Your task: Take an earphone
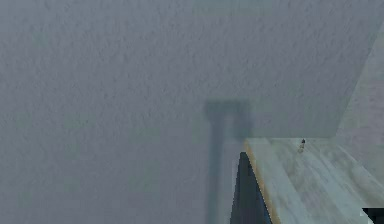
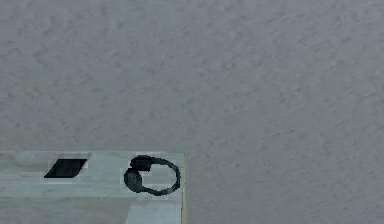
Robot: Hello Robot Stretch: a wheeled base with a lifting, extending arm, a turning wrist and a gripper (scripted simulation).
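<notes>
Guessing we're at the lining-up step: the earphone (image 2: 152, 177), a dark looped thing, lies on the counter (image 2: 110, 190) close to its right end in the arm side view, near a flat dark rectangle (image 2: 66, 168). The forward view has the counter's corner at lower right with some tiny pale thing (image 1: 303, 147) on it. Gripper state, can't tell. Next move probably calls for a small base nudge, then reaching out above the counter top.
</notes>
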